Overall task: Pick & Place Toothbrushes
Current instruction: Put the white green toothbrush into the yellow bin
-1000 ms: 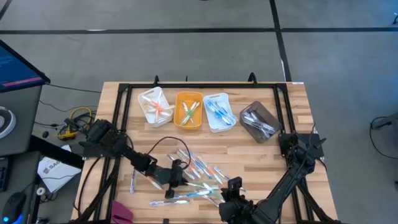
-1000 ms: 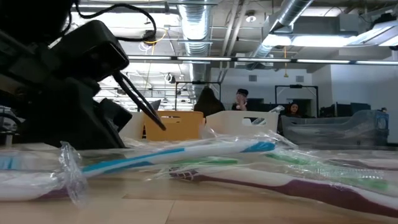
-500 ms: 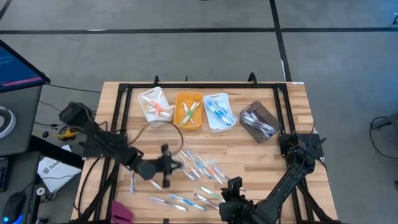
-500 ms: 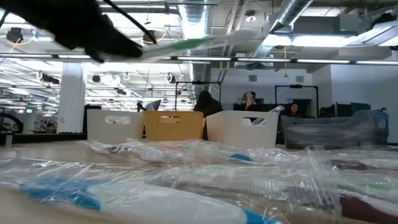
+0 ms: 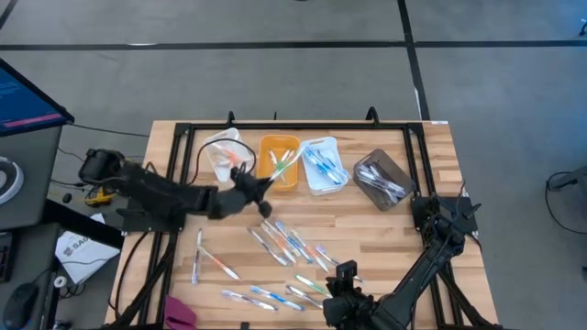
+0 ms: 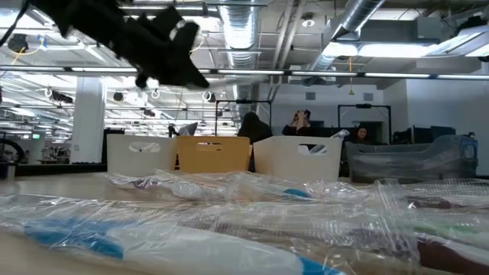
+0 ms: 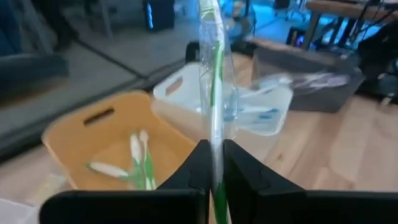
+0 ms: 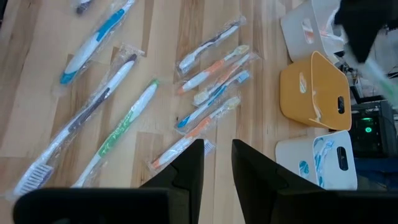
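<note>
My left gripper [image 5: 255,183] hangs above the table beside the orange bin [image 5: 279,139], shut on a green-and-white toothbrush in a clear wrapper [image 7: 212,81]. That brush sticks out ahead of the fingers, over the orange bin [image 7: 106,134], where other green brushes lie. Several wrapped toothbrushes [image 5: 286,243] lie flat and scattered on the wooden table [image 5: 385,238]; the right wrist view shows them too [image 8: 208,87]. My right gripper [image 5: 341,278] waits near the table's near edge, open [image 8: 217,158] and holding nothing. My left gripper pinches one end of the wrapped green-and-white toothbrush [image 7: 215,149] between its two fingers. The fingers come nearly level from the table's left side. The brush runs on beyond the fingertips, roughly in line with them, lifted clear of the table.
A row of bins stands at the far side: a white one [image 5: 223,147], the orange one, a pale blue one [image 5: 321,144] and a grey one [image 5: 371,165], each with brushes inside. A black frame [image 5: 275,126] rims the table. People sit in the room behind [image 6: 302,126].
My left gripper has risen from the loose toothbrushes near the table's middle and swung toward the far edge, to the orange bin. It has tipped from pointing down to nearly level. The green-and-white toothbrush has gone with it, lifted clear of the table.
</note>
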Controlling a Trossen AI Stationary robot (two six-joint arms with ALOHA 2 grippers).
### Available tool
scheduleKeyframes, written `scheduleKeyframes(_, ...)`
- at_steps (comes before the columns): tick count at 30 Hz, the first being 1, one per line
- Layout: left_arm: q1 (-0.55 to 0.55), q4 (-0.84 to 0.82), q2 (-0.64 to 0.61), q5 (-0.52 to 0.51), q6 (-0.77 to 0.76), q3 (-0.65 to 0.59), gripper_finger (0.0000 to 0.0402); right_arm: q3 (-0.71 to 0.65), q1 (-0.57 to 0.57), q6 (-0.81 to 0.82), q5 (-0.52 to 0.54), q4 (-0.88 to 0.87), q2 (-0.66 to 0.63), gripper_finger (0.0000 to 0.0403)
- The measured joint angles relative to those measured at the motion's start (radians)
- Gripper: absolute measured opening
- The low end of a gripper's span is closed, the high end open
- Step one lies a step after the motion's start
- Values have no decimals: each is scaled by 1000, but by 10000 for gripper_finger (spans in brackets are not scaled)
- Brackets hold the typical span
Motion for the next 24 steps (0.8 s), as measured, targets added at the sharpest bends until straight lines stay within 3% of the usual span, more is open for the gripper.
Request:
scheduleKeyframes(3,83,1,45,109,-41,0,14,0,1,0,0,0,0,75)
scheduleKeyframes(6,136,-8,83,147,-61,0,14,0,2,0,0,-1,0,75)
scheduleKeyframes(14,203,-196,109,151,-138,0,14,0,8,8,0,-7,0,75)
scheduleKeyframes(24,205,-199,109,169,-140,0,14,0,8,8,2,-6,0,75)
